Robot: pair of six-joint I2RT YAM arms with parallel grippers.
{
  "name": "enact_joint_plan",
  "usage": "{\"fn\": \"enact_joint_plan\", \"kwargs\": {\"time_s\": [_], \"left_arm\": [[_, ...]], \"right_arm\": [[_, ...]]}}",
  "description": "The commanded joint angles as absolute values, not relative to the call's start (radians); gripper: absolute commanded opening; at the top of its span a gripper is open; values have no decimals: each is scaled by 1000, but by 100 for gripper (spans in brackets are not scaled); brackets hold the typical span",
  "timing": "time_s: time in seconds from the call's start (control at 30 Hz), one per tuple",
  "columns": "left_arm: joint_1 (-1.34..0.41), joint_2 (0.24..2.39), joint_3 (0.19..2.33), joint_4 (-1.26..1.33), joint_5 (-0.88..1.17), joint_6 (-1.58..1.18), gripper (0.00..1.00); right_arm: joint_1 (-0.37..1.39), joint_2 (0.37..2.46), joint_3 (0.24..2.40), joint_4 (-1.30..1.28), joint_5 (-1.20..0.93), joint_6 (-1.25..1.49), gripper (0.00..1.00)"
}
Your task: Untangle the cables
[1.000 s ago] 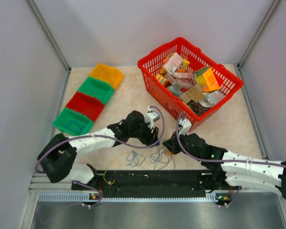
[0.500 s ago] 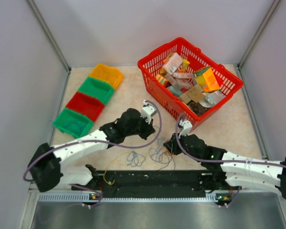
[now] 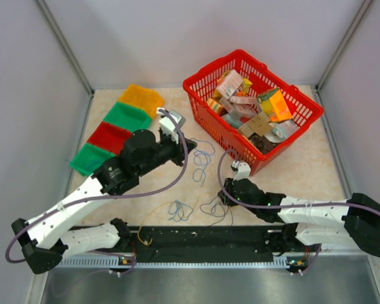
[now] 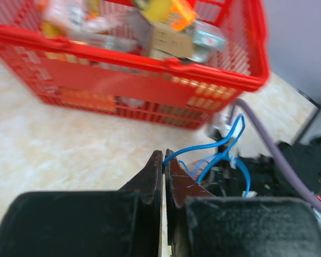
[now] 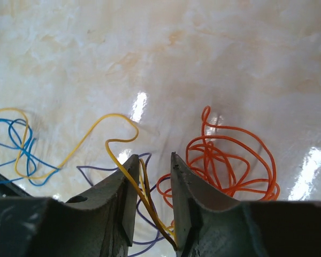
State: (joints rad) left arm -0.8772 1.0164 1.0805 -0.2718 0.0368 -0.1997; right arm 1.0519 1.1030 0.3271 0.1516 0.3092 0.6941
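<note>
The cables lie near the table's front: a blue loop [image 3: 179, 209], a mixed tangle [image 3: 215, 208] and a yellow strand [image 3: 145, 223]. My left gripper [image 3: 185, 140] is raised and shut on a blue cable [image 3: 202, 156], which hangs from it down toward the tangle. In the left wrist view the jaws [image 4: 164, 154] pinch that blue cable [image 4: 224, 144] at their tips. My right gripper [image 3: 223, 195] is low over the tangle. In its wrist view it [image 5: 153, 158] is open, with a yellow cable [image 5: 117, 120] running between the fingers, an orange coil [image 5: 230, 160] to the right and a purple strand [image 5: 144, 210] beneath.
A red basket [image 3: 206, 79] full of packets stands at the back right, close behind the lifted cable. A row of small bins runs along the left: yellow [image 3: 141, 97], green [image 3: 128, 116], red [image 3: 107, 136], green [image 3: 88, 158]. A black rail [image 3: 202, 235] edges the front.
My left gripper shut on the blue cable and rose up and back to the left, drawing it out of the tangle. My right gripper opened and stayed low.
</note>
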Motion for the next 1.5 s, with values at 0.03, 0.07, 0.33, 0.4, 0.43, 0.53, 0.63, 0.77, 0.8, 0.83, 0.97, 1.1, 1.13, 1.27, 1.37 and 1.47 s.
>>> {"fn": "enact_joint_plan", "kwargs": {"time_s": [0.03,0.07,0.33,0.4,0.43,0.53,0.63,0.77,0.8,0.83,0.97,1.1,1.13,1.27,1.37,1.47], "left_arm": [[-871,962,1154,-394,-441,-190,0],[-859,966,1155,-426,-518,-196,0],[-404,940,1102,-612,-607,-336,0],[-315,911,1024,-559,-697,-328,0],[-272,902,988,-548,-719,-348,0],[-123,879,904,-500,-710,-406,0],[-45,870,853,-459,-736,-460,0],[-6,913,824,-394,-805,-502,0],[33,932,827,-396,-789,-514,0],[69,951,833,-405,-773,-543,0],[162,1011,841,-414,-672,-606,0],[224,1051,841,-443,-614,-663,6],[233,1054,833,-434,-592,-669,25],[245,1034,813,-429,-537,-689,74],[245,979,802,-434,-516,-703,95],[239,916,776,-413,-297,-669,90]], "right_arm": [[1037,1069,330,123,429,746,29],[1037,1052,319,127,436,746,29],[1037,936,244,184,431,723,29],[1037,922,241,181,433,716,29],[1037,917,241,184,430,715,29],[1037,911,238,189,422,710,29],[1037,899,232,183,414,713,29],[1035,867,221,195,410,718,29],[1037,861,222,195,403,712,29],[1037,851,225,193,402,704,29],[1035,836,229,178,402,690,29],[1037,822,222,169,411,683,29],[1037,816,222,166,411,681,29],[1037,807,221,166,416,673,29],[1037,813,225,163,411,669,29],[1037,836,232,181,387,652,29]]}}
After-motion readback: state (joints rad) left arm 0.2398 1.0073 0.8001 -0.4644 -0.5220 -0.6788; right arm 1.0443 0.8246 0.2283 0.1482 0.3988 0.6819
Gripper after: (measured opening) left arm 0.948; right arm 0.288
